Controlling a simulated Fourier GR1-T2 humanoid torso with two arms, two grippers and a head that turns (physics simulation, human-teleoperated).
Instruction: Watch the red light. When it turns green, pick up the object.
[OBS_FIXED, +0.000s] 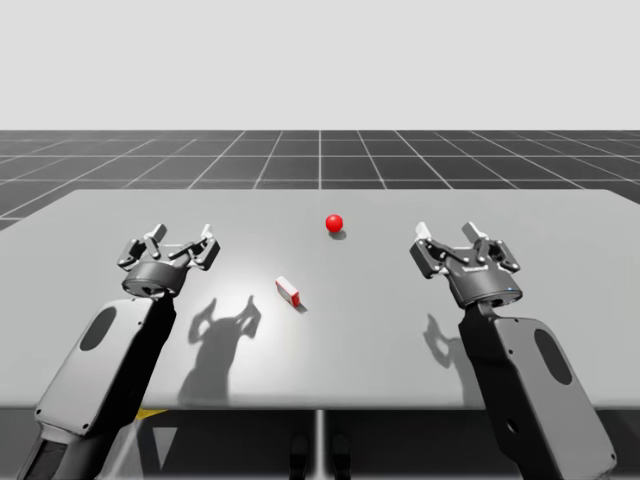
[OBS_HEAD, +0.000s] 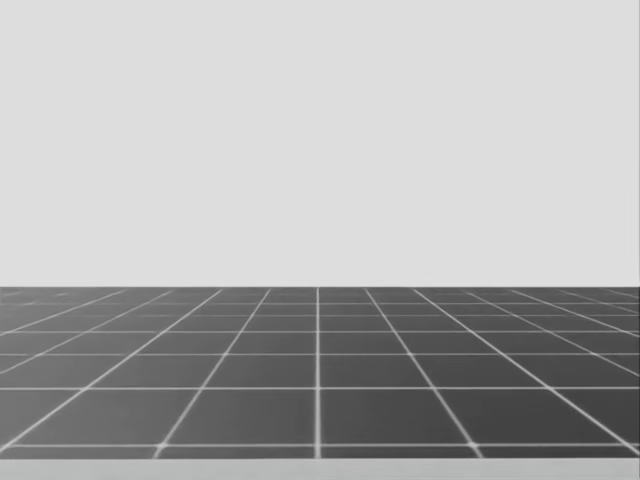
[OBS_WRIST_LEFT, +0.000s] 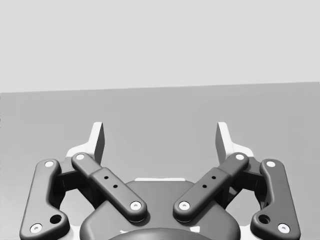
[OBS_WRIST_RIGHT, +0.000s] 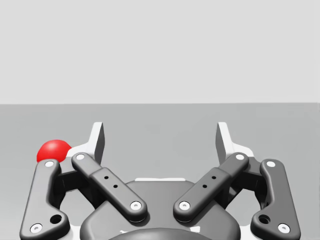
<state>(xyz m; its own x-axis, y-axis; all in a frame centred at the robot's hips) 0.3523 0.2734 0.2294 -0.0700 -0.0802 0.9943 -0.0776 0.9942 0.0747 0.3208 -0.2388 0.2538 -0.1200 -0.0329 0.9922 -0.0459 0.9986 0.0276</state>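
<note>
Around the desk (OBS_FIXED: 400, 340), a dark floor (OBS_FIXED: 320, 160) with a light grid goes far back to a pale background; the head view looks over this floor (OBS_HEAD: 320, 380). The desk is a wide, flat, grey plate.

My left arm (OBS_FIXED: 105, 350) and my right arm (OBS_FIXED: 530, 375) come up over its near edge, one at each side. Each throws a dark shadow (OBS_FIXED: 225, 335) on the desk toward the middle.

My left hand (OBS_FIXED: 180, 238) is above the desk at the left side. Its two fingers are spread wide and it holds nothing; in the left wrist view I see grey desk between the fingers (OBS_WRIST_LEFT: 97, 137). My right hand (OBS_FIXED: 462, 238) is the same at the right side, also wide open and with nothing in it.

The block (OBS_FIXED: 288, 290) lies flat on the desk between my two hands, a little nearer to me than their fingertips and well apart from both. It is a small, long, white piece with a red end. It lies slanted, with the red end toward me and to the right.

The light (OBS_FIXED: 334, 223) is a small, bright red ball on the desk behind the block, near the middle. In the right wrist view this light (OBS_WRIST_RIGHT: 54, 150) shows just beside one finger of my right hand, further off on the desk.
</note>
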